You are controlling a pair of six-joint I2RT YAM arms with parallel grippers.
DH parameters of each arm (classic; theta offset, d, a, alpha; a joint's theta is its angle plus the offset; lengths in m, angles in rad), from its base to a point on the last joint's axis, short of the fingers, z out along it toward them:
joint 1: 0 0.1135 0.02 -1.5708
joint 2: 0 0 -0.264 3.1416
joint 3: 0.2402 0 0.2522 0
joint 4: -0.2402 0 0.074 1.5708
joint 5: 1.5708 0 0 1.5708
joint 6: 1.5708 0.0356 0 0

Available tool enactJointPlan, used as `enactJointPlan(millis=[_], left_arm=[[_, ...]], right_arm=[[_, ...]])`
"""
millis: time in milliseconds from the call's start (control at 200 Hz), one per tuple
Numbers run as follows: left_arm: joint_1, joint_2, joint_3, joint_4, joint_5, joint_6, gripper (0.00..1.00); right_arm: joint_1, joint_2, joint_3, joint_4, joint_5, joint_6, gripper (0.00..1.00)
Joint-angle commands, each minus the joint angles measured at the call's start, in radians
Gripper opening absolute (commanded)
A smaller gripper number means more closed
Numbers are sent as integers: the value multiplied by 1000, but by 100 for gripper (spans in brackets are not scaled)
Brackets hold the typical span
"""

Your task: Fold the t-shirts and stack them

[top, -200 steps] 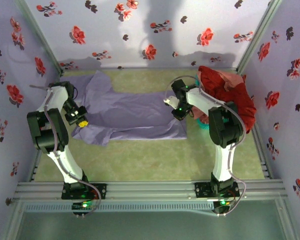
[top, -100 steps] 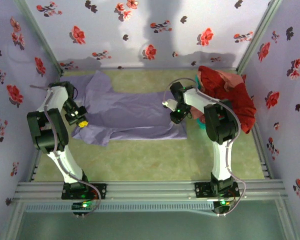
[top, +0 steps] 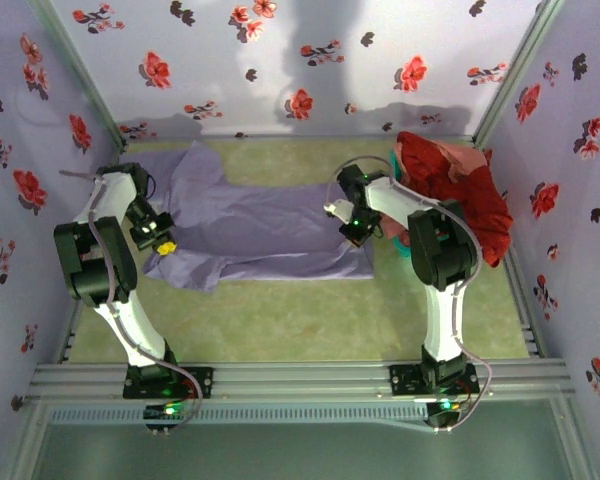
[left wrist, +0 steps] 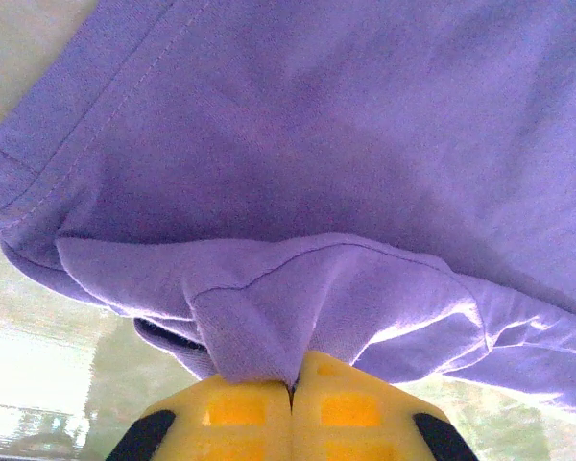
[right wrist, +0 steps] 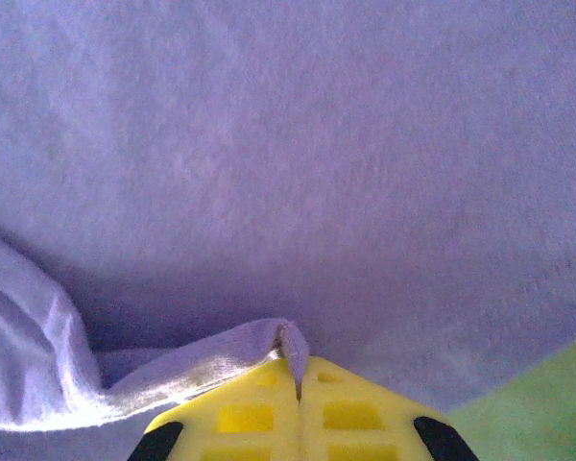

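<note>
A lavender-purple t-shirt (top: pixel 250 225) lies spread across the green table. My left gripper (top: pixel 163 241) is shut on a pinch of its fabric near the left end; the cloth (left wrist: pixel 269 317) bunches up into the yellow fingertips (left wrist: pixel 230 408). My right gripper (top: pixel 352 226) is shut on the shirt's right edge, where a thin fold of purple fabric (right wrist: pixel 221 351) is caught between the yellow fingertips (right wrist: pixel 355 413). A heap of red and pink t-shirts (top: pixel 450 180) sits at the right, over a teal basket (top: pixel 408 250).
Floral walls close in the table on three sides. Bare green surface (top: pixel 300 320) stretches between the shirt and the metal rail (top: pixel 300 380) at the near edge. The right arm's elbow stands close to the red heap.
The right gripper has come down slightly and shut on the shirt's right edge, and the right arm's elbow has swung left. The left arm has not moved.
</note>
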Motion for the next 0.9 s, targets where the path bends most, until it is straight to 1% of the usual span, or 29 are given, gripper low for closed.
enactJointPlan(millis=[0,180,265,375,555,640,750,895], left_arm=[[5,-30,-9,-20,6,28,0],[5,-31,-8,-19,12,30,0],[5,-29,-8,-20,12,32,0],[7,-30,-5,-26,9,39,0],[8,-30,1,-28,10,31,0],[7,-29,1,-28,15,29,0],[8,-30,1,-27,40,27,0],[10,-21,2,-12,76,10,0]], right_arm=[[10,-89,-39,-62,67,53,2],[15,-143,-102,-79,98,100,2],[15,-137,-122,-74,122,120,2],[15,-114,-106,-101,189,158,1],[12,-60,-81,-121,202,191,1],[12,-39,-82,-91,191,197,1],[13,-4,-70,-76,189,198,4],[6,16,-67,-61,198,208,4]])
